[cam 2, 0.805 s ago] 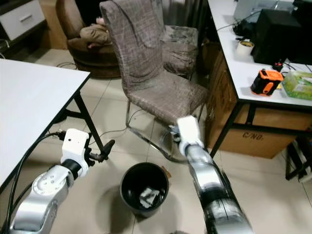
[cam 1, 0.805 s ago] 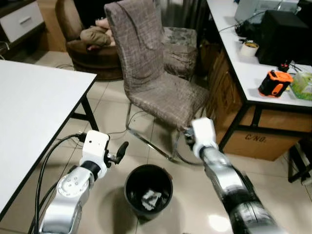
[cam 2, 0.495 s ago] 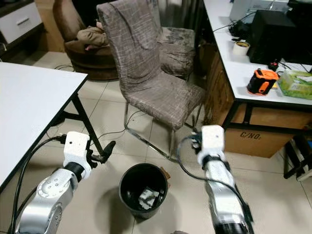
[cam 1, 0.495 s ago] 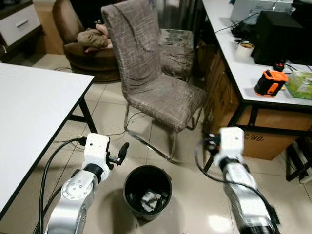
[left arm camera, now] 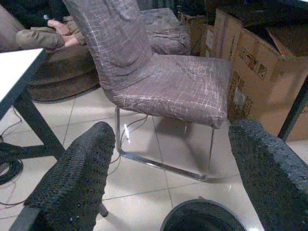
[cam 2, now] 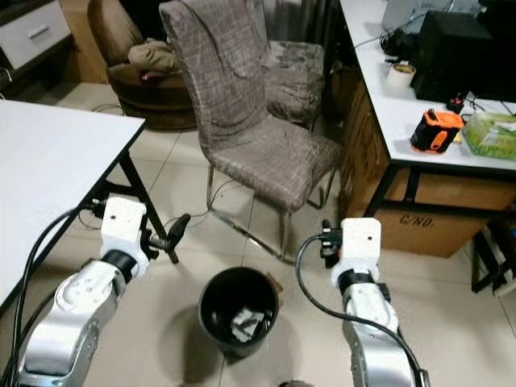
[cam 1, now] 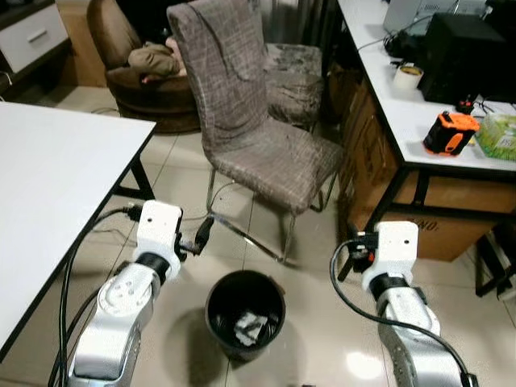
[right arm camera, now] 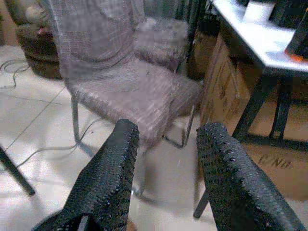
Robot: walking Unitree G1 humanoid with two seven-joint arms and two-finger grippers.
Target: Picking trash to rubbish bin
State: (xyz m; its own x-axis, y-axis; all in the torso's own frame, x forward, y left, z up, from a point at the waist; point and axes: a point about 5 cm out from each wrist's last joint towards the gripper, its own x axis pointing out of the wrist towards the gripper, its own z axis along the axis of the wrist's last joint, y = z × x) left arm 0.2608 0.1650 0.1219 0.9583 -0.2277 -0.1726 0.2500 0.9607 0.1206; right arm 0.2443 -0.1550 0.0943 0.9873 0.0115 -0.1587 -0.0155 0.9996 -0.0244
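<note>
A round black rubbish bin (cam 1: 244, 309) stands on the tiled floor between my two arms, with crumpled white trash (cam 1: 249, 326) lying inside it. My left gripper (cam 1: 203, 232) hovers up and to the left of the bin. In the left wrist view its fingers (left arm camera: 79, 178) stand wide open and empty, with the bin rim (left arm camera: 202, 217) below. My right gripper (cam 1: 355, 251) is held to the right of the bin, near the desk leg. In the right wrist view its fingers (right arm camera: 110, 178) are open with nothing between them.
A grey fabric chair (cam 1: 258, 137) stands just behind the bin. A white table (cam 1: 48, 185) is at the left. The desk (cam 1: 407, 121) at the right carries an orange tape measure (cam 1: 451, 134), with a cardboard box (cam 1: 427, 234) under it. A person's legs rest on the brown armchair (cam 1: 149, 76).
My right arm has drawn back from in front of the chair to the right of the bin. The left gripper has lifted slightly. The camera has shifted a little.
</note>
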